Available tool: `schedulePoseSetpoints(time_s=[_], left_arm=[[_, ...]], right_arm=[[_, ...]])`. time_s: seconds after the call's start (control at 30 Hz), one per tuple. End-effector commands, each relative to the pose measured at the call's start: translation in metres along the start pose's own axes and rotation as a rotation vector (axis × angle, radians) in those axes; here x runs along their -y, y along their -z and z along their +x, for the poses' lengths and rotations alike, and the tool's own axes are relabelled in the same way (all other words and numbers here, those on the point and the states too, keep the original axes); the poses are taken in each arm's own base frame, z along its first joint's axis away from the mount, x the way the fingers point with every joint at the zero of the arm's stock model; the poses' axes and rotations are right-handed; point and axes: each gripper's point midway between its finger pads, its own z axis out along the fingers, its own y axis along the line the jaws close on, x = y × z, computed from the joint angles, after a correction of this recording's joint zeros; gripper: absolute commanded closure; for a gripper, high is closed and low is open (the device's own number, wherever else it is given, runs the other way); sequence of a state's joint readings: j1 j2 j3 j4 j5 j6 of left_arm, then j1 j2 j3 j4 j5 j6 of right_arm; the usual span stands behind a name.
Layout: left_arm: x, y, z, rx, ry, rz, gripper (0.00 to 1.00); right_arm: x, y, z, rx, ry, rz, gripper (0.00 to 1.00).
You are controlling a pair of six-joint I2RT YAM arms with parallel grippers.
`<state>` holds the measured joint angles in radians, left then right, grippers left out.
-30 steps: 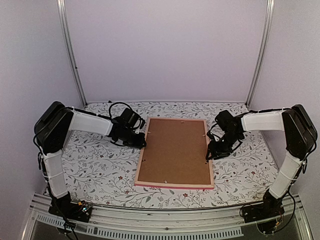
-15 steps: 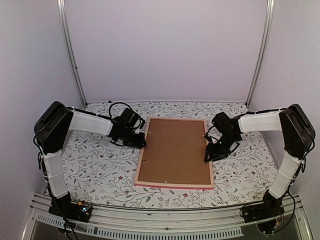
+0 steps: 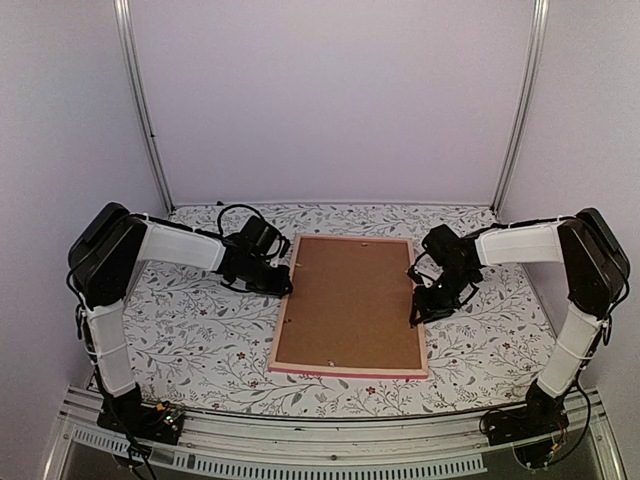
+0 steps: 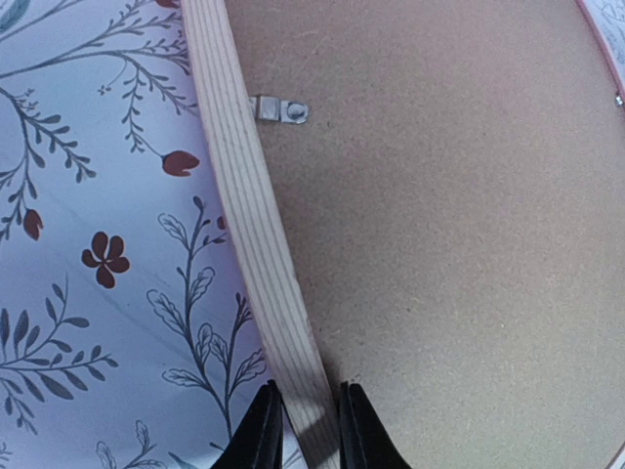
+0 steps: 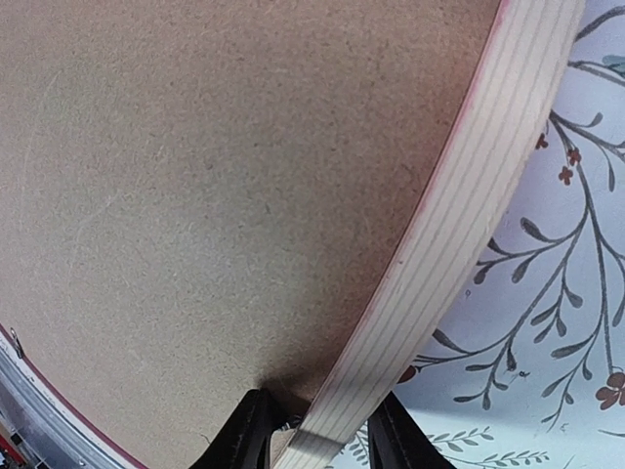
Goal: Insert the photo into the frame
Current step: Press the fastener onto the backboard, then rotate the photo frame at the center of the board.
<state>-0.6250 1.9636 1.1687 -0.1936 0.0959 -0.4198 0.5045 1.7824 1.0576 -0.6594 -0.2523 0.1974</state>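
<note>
The pink frame [image 3: 345, 370] lies face down on the flowered table, its brown backing board [image 3: 350, 300] facing up. The photo is hidden. My left gripper [image 3: 285, 283] is at the frame's left rail [image 4: 244, 215]. In the left wrist view it [image 4: 311, 430] is shut on that rail, one finger on each side. My right gripper [image 3: 416, 312] is at the right rail [image 5: 469, 215]. Its jaws [image 5: 317, 435] straddle that rail, with a small gap still showing on the board side.
A small metal tab [image 4: 281, 109] holds the backing board at the left rail. The flowered tablecloth [image 3: 200, 340] spreads out on both sides of the frame. White walls and two upright metal posts [image 3: 140, 110] close off the back.
My right gripper has shifted slightly left onto the right rail and its jaws have narrowed around it. The left gripper and the frame have not moved.
</note>
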Motion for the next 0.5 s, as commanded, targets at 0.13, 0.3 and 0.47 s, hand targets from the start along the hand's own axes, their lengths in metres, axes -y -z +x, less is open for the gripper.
schedulePoseSetpoints(time_s=[0.13, 0.3, 0.47], left_arm=[[-0.004, -0.006, 0.026, -0.085, -0.029, 0.008, 0.80], [-0.005, -0.005, 0.026, -0.085, -0.028, 0.007, 0.80], [-0.006, -0.005, 0.027, -0.084, -0.027, 0.005, 0.80]], right_arm=[[0.020, -0.011, 0.022, -0.093, -0.016, 0.082, 0.70], [0.015, -0.009, 0.021, -0.088, -0.006, 0.047, 0.74], [0.009, -0.006, 0.016, -0.069, 0.000, 0.007, 0.73]])
